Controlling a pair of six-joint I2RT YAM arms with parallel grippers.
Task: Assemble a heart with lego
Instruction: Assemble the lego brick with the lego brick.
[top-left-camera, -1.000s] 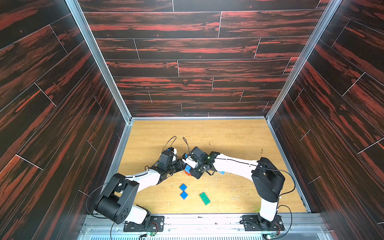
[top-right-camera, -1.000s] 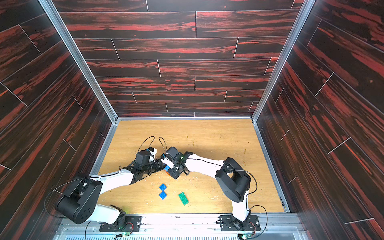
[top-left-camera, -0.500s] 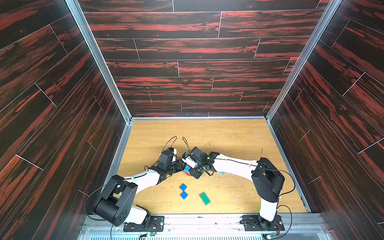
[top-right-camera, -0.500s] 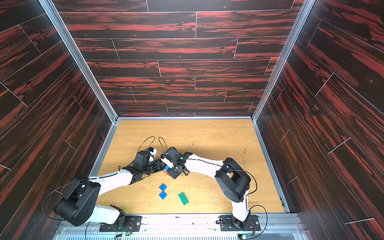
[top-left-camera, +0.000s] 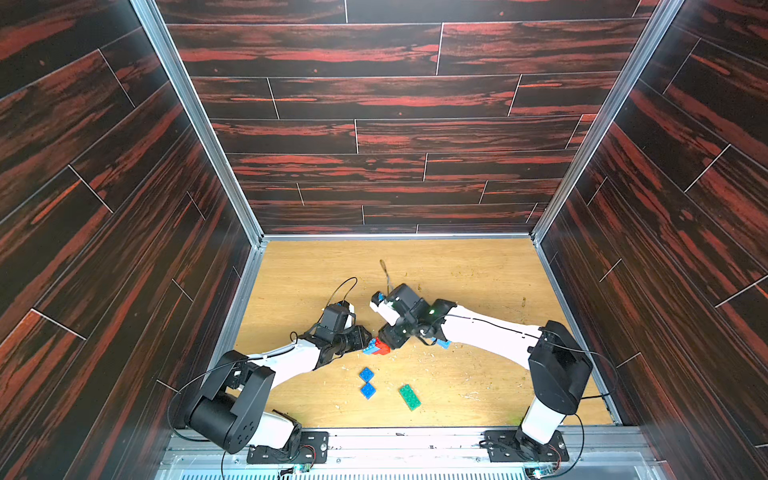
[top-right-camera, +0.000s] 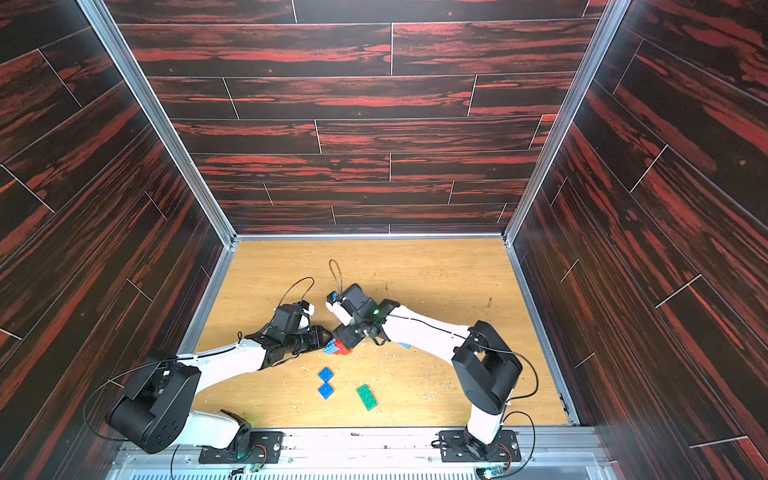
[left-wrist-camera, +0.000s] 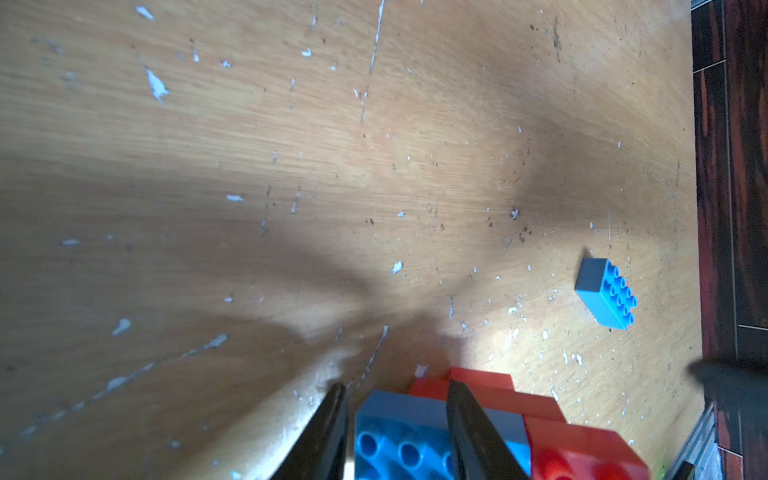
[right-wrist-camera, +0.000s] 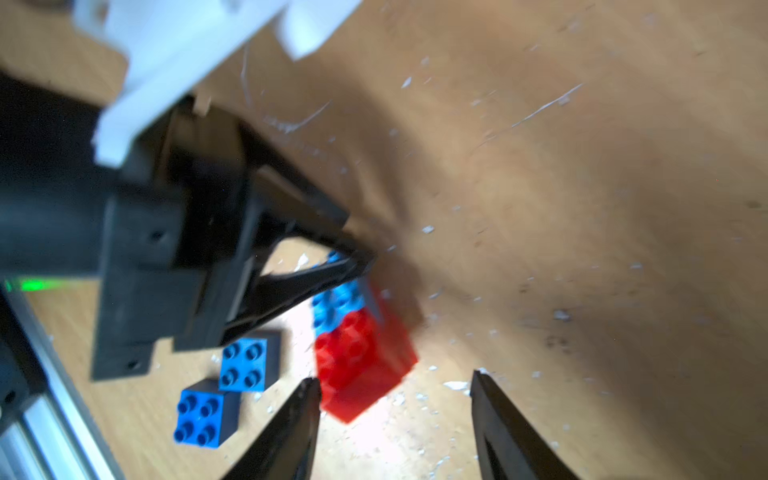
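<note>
Left claw (left-wrist-camera: 395, 392) clamped on the part-built heart (top-left-camera: 376, 347) at mid-tabletop (top-left-camera: 457, 270); right claw (right-wrist-camera: 395, 378) partly open at its red end.

Left wrist view: the left claw's two black fingers (left-wrist-camera: 332, 415) sit narrow, pinching the heart's light blue part, with red-orange bricks joined on beyond it. Right wrist view, blurred: the right claw's jaws stand well apart and grip nothing. One fingertip (right-wrist-camera: 309, 392) is just beside the red corner of the heart; I cannot tell if it touches. In both top views the two claws meet tip to tip over the heart. Loose on the tabletop nearer the arm bases are a dark blue square brick (top-left-camera: 366, 374), a second dark blue square brick (top-left-camera: 368, 391) just beside it, and a green brick (top-left-camera: 409, 397) a little apart. A loose light blue brick (left-wrist-camera: 606, 293) lies under the right arm.
</note>
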